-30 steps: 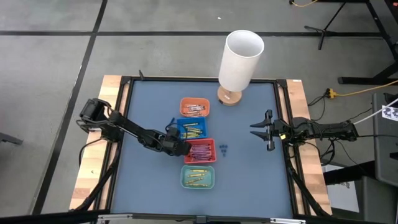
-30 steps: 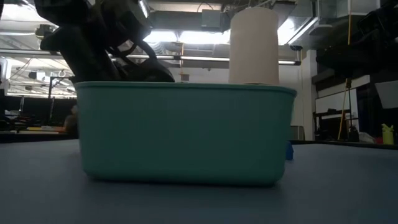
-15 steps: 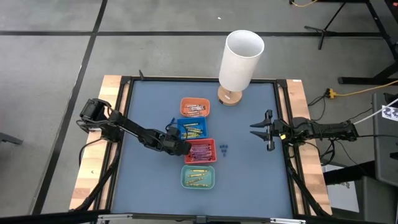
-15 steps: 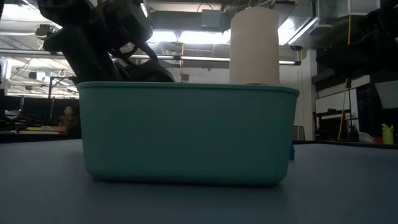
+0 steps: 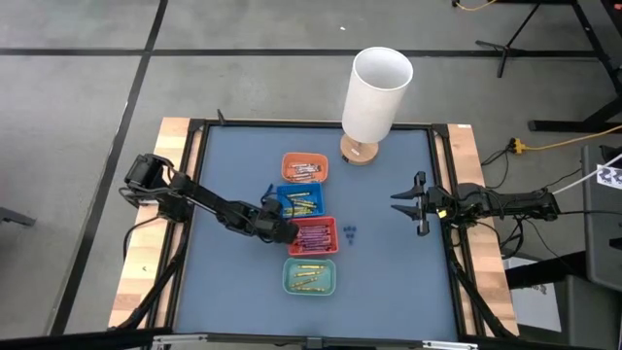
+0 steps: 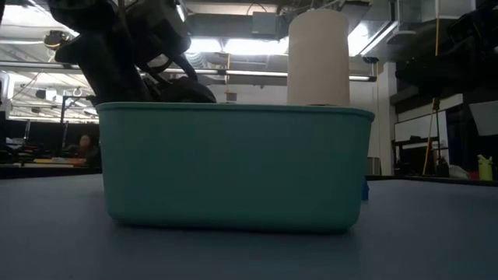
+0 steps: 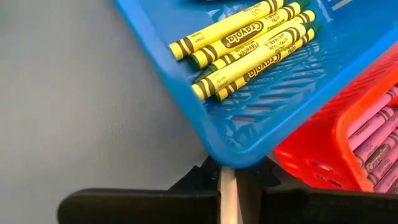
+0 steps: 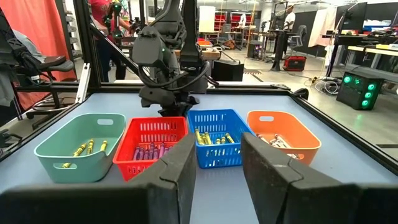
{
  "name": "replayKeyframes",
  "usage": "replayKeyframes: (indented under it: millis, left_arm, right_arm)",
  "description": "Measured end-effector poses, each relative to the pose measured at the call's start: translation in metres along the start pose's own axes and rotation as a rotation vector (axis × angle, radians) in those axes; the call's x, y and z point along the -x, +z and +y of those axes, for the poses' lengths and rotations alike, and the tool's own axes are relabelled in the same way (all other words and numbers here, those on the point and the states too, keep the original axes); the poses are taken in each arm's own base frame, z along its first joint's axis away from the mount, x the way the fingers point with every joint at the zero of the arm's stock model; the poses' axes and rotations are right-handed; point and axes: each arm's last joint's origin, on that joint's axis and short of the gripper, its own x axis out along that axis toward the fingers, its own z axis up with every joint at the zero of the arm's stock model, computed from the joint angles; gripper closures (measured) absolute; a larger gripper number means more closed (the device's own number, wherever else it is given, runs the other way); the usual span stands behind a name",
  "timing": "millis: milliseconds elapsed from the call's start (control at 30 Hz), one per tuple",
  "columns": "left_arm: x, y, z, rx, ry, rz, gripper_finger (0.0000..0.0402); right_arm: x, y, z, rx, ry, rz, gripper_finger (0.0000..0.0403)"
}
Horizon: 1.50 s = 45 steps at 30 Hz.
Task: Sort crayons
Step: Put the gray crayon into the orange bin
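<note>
The left hand [image 5: 282, 229] is hovering low at the corner where the blue tray [image 5: 300, 201] meets the red tray [image 5: 313, 236], its fingers drawn close together; the wrist view suggests they may be pinching one pale stick [image 7: 227, 194] right under the blue tray's corner, though what that stick is cannot be told for sure. The crayons are lying sorted in the row of trays: yellow ones [image 7: 249, 45] in the blue tray, purple ones [image 5: 313, 235] in the red tray beside it, more yellow ones in the teal tray [image 5: 311, 277] beyond the red one, and a mixed few in the orange tray [image 5: 305, 167] on the blue tray's far side. A few small blue bits [image 5: 350, 232] are resting loose on the desk [image 5: 389, 262] just past the red tray. The right hand [image 5: 406, 205] is waiting, spread, well apart from the blue tray. The likely risk: lifting from so tight a corner could snag a rim, shoving or tipping a tray and spilling sorted crayons, or the thin stick could slip out.
</note>
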Motion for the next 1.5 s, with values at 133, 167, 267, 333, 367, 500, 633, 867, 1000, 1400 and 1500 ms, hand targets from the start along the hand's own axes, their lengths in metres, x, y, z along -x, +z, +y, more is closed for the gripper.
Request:
replayKeyframes:
  millis: [133,167,267,333,367,500,633,867,1000,1400,1500]
  left_arm:
    - [0.002,0.002,-0.006,-0.053,-0.004,0.008,0.0391]
    - [0.003,0.003,-0.008,-0.069,-0.004,0.009,0.0391]
    - [0.007,0.005,-0.016,-0.113,0.02,0.025,0.0391]
    - [0.012,0.007,-0.019,-0.138,0.054,0.062,0.0391]
    - [0.015,0.007,-0.022,-0.153,0.067,0.077,0.0391]
    - [0.025,0.012,-0.031,-0.195,0.109,0.125,0.0391]
    - [0.036,0.019,-0.044,-0.24,0.116,0.137,0.0391]
    - [0.063,0.042,-0.07,-0.34,0.115,0.116,0.0391]
    - [0.074,0.067,-0.082,-0.416,0.114,0.03,0.0391]
    - [0.07,0.161,-0.073,-0.65,0.216,-0.194,0.0391]
    - [0.062,0.178,-0.062,-0.681,0.236,-0.211,0.0391]
  right_arm:
    - [0.0,0.0,0.0,0.0,0.0,0.0,0.0278]
    - [0.0,0.0,0.0,0.0,0.0,0.0,0.0279]
    - [0.0,0.0,0.0,0.0,0.001,0.0,0.0279]
    - [0.0,0.0,0.0,0.0,0.001,0.0,0.0279]
    - [0.0,0.0,0.0,0.0,0.001,0.0,0.0279]
    - [0.0,0.0,0.0,0.0,0.001,0.0,0.0278]
    - [0.0,0.0,0.0,0.0,0.001,0.0,0.0279]
    - [0.0,0.0,0.0,0.0,0.0,0.0,0.0279]
    - [0.0,0.0,0.0,0.0,0.001,0.0,0.0278]
    - [0.0,0.0,0.0,0.0,0.0,0.0,0.0278]
    - [0.0,0.0,0.0,0.0,0.0,-0.001,0.0279]
